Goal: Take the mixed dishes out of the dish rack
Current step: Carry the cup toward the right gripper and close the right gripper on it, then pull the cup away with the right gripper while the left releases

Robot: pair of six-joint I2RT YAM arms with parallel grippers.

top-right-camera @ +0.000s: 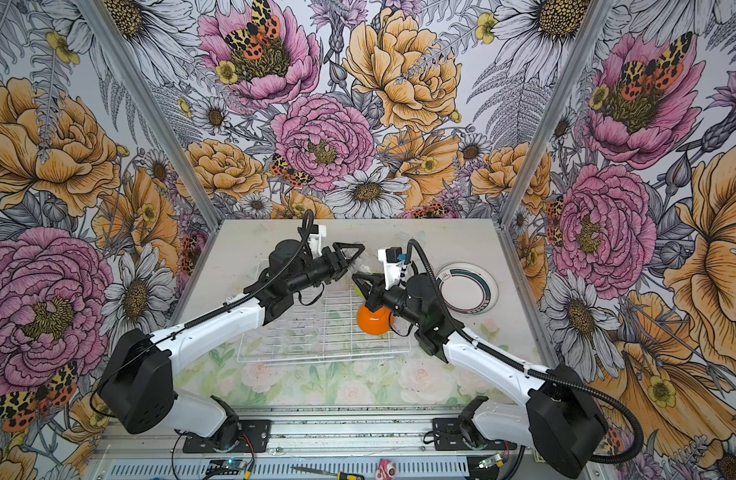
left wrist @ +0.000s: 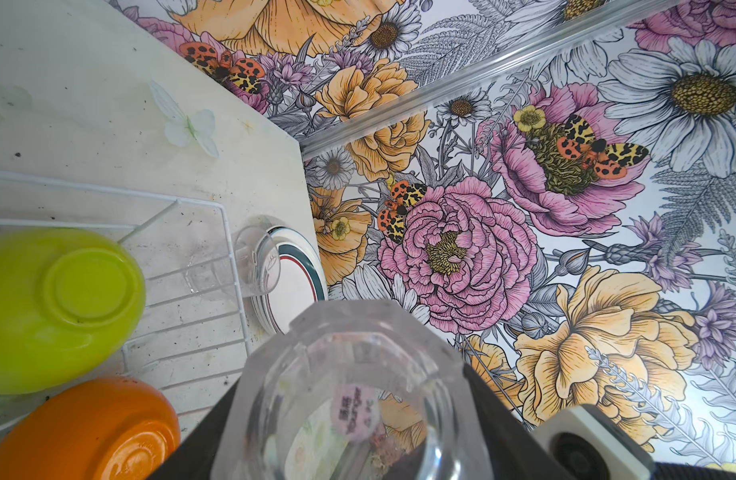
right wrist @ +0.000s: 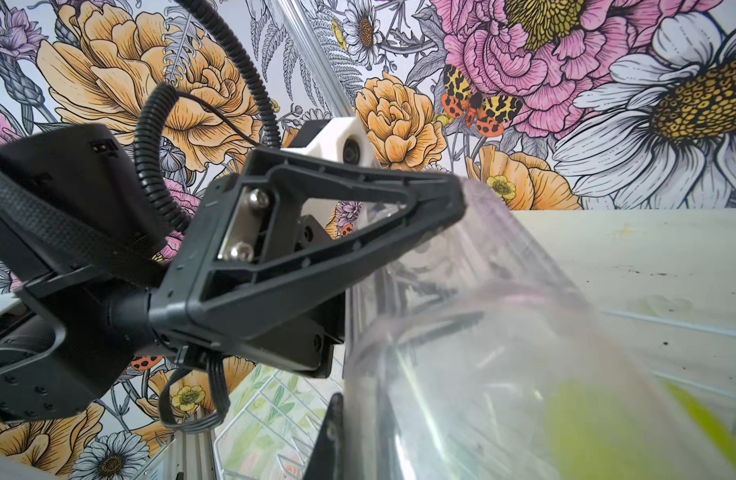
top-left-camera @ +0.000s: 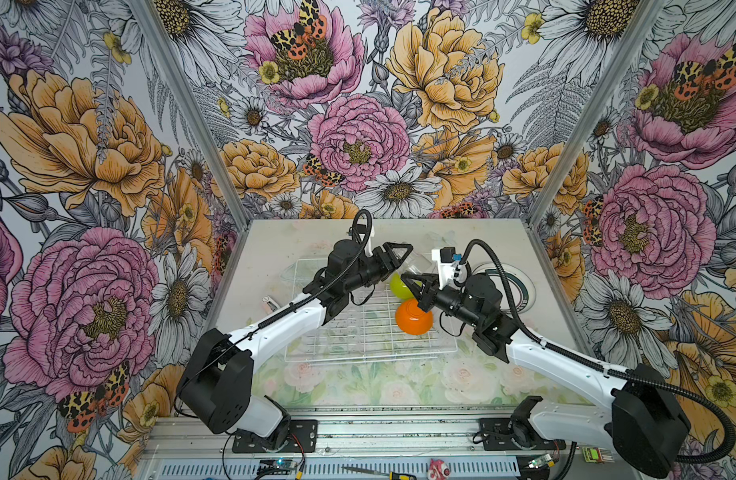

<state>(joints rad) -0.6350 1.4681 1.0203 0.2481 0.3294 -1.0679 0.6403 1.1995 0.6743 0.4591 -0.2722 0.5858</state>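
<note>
Dish rack (top-left-camera: 370, 332): white wire. Tumbler (left wrist: 345, 374): clear plastic. Lime-green bowl (left wrist: 46, 316), orange bowl (left wrist: 87, 432): glossy, smooth.

An orange bowl (top-right-camera: 373, 322) sits in the dish rack (top-right-camera: 316, 332), a plate (top-right-camera: 466, 291) just outside it

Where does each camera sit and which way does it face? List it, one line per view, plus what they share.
Top views: high above the table's front edge, looking down and back at the dish rack; the left arm and right arm show whole.
Left wrist: on the left arm, looking along the left gripper at its clear tumbler, lime-green bowl and orange bowl; dark fingers show.
Right wrist: on the right arm, facing the left gripper and tumbler close up.
Shared: both wrist views show that tumbler.
</note>
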